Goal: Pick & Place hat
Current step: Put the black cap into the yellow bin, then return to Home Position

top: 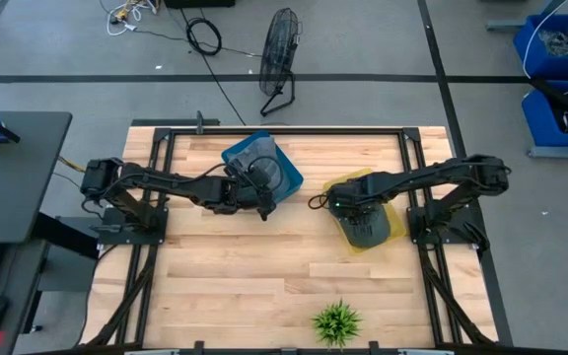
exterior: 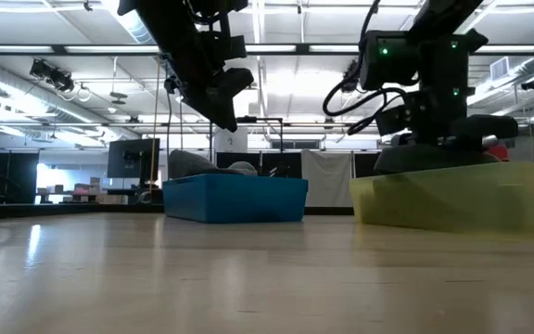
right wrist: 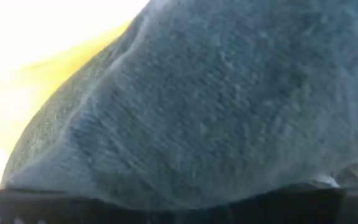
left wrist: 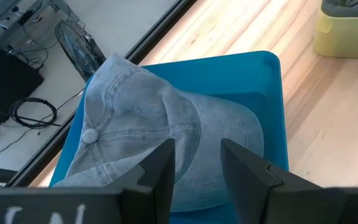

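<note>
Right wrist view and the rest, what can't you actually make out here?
- Right gripper: in the right wrist view, dark hat fabric fills the picture; open or shut cannot be told.
- Dark hat: in the high view the right arm covers part of it in the yellow bin.
- Blue bin: in the low view its wall hides most of the denim cap.

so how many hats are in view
2. A light denim hat lies in the blue bin under the left gripper; a dark grey hat sits in the yellow bin.
</note>
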Robot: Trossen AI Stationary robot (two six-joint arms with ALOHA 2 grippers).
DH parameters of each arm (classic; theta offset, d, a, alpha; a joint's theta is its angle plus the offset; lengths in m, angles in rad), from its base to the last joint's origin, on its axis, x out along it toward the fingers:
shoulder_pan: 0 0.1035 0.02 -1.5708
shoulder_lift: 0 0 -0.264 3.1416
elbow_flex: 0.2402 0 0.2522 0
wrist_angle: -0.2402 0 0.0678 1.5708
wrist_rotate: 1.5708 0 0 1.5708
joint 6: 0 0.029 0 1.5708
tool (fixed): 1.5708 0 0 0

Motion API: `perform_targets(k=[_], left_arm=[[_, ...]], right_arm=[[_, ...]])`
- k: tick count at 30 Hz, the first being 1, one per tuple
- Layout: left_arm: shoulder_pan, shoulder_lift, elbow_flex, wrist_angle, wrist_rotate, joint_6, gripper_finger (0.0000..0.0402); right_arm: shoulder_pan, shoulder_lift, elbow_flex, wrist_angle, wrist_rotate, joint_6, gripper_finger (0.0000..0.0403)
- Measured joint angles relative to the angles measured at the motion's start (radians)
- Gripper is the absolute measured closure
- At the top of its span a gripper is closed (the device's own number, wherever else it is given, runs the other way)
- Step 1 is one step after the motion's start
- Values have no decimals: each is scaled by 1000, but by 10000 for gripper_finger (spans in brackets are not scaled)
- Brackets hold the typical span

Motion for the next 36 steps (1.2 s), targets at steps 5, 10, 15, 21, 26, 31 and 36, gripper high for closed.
perform_targets(k=[5, 10, 15, 21, 26, 31, 36], left_arm=[[0, 0, 0, -3, 0, 0, 268], [0, 0, 0, -14, 0, 2, 268], [0, -30, 0, -81, -25, 27, 268], [-1, -141, 0, -244, -116, -13, 268], [-18, -271, 0, -462, -195, -184, 268], [-89, -373, 0, -636, -285, -345, 268], [-169, -475, -50, -643, -282, -344, 268]], right_arm=[[-3, -3, 14, -27, -53, -32, 257], [4, -33, 161, -297, -1, -41, 257], [15, -77, 348, -474, 51, -43, 257], [15, -228, 476, -480, 79, -33, 257], [17, -440, 392, -233, 39, -44, 257], [17, -653, 188, 105, -101, -9, 257], [16, -813, 13, 222, -117, 58, 257]])
